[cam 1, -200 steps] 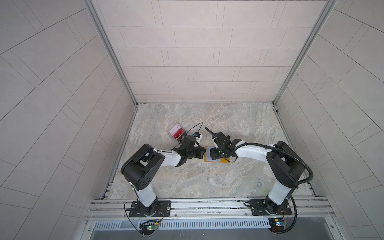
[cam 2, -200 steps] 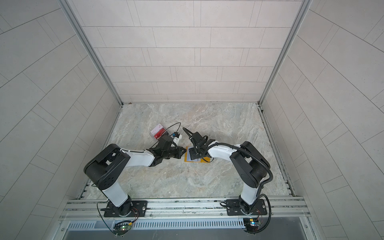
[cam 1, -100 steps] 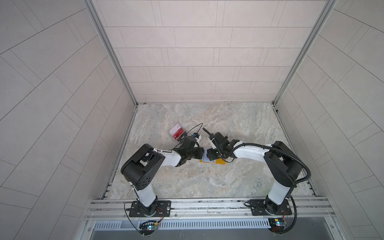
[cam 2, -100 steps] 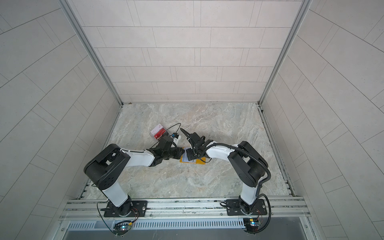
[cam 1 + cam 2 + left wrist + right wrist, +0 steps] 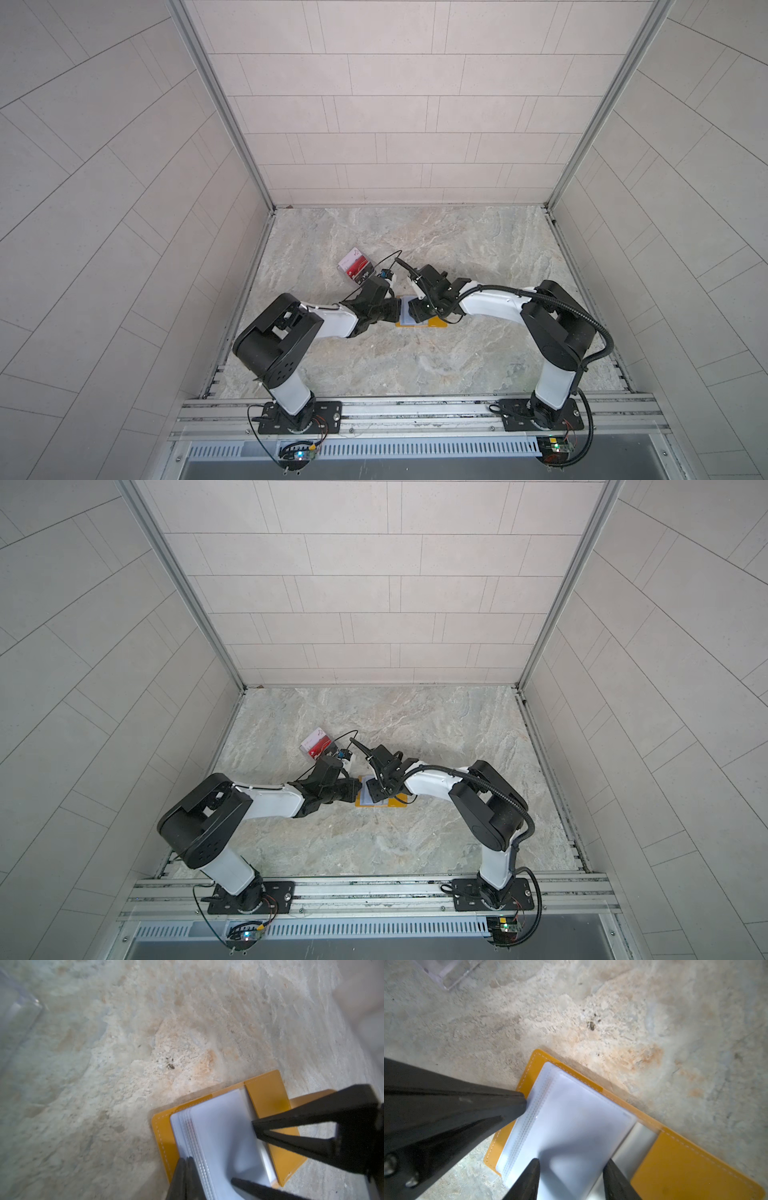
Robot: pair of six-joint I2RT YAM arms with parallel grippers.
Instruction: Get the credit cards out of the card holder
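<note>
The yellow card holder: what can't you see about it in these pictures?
- Whether cards remain inside the card holder: in both wrist views its sleeves are cloudy and blurred.
- Most of the card holder in both top views: the left gripper and right gripper cover it.
- How many cards are at the clear box: both top views, too small.
- Most of the clear box: right wrist view, cut off by the picture's edge.

Left fingers [image 5: 488, 1109] and right fingers [image 5: 527, 1180] crowd the card holder [image 5: 685, 1167]; clear box [image 5: 355, 268] sits rear-left, tabletop [image 5: 478, 257] elsewhere open.
</note>
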